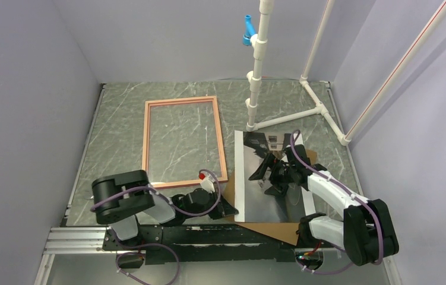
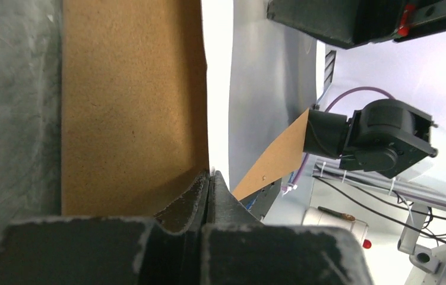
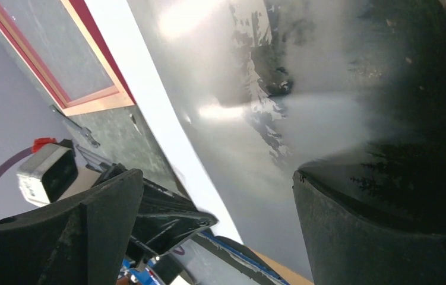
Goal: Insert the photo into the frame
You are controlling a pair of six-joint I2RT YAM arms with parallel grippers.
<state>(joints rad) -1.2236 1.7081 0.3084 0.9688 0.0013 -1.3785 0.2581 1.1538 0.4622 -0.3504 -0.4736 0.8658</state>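
Note:
The photo (image 1: 268,199), a grey cloudy print with a white band on its left edge, lies on a brown backing board (image 1: 280,230) at the right of the table. To its left the salmon-bordered frame (image 1: 146,139) lies flat with bare table inside it. My left gripper (image 1: 230,209) lies low at the photo's near left corner. In the left wrist view the left gripper (image 2: 210,175) is shut on the photo's white edge (image 2: 217,89), beside the backing board (image 2: 131,107). My right gripper (image 1: 266,175) hangs open over the photo (image 3: 303,119), empty between the right gripper's (image 3: 217,178) fingers.
A white pipe stand (image 1: 256,89) with a blue clip (image 1: 247,29) rises behind the photo, and its legs (image 1: 321,110) run to the back right. Lavender walls close the table on three sides. A metal rail (image 1: 78,240) runs along the near edge.

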